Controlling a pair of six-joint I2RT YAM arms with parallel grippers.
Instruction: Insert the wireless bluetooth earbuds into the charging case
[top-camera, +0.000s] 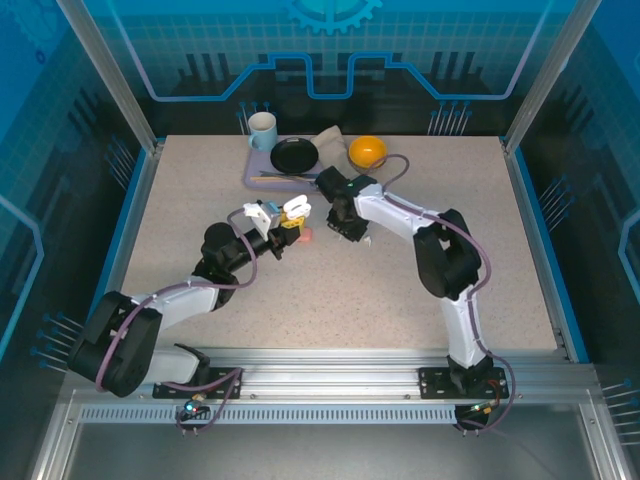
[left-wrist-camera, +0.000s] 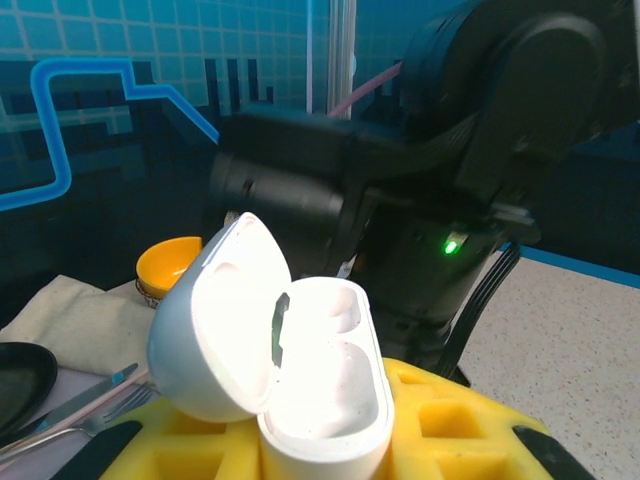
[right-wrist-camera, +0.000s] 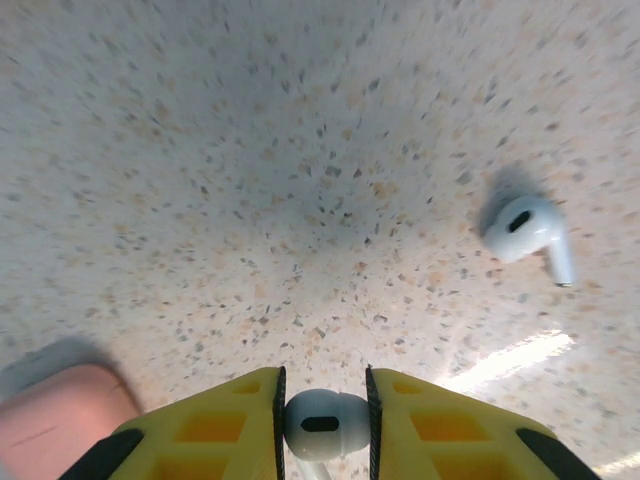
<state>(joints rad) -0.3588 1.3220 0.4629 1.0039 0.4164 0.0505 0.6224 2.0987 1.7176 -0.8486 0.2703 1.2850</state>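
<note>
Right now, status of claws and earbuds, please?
Left claw shut on open white case. Right claw part open around white earbud. Second white earbud loose on table, pink case nearby.

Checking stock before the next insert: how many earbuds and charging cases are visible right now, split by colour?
White earbuds: 2 (earbud between the right claw's fingers, loose earbud on the table)
White case: 1, lid open
Pink case: 1
Total: 4
</note>
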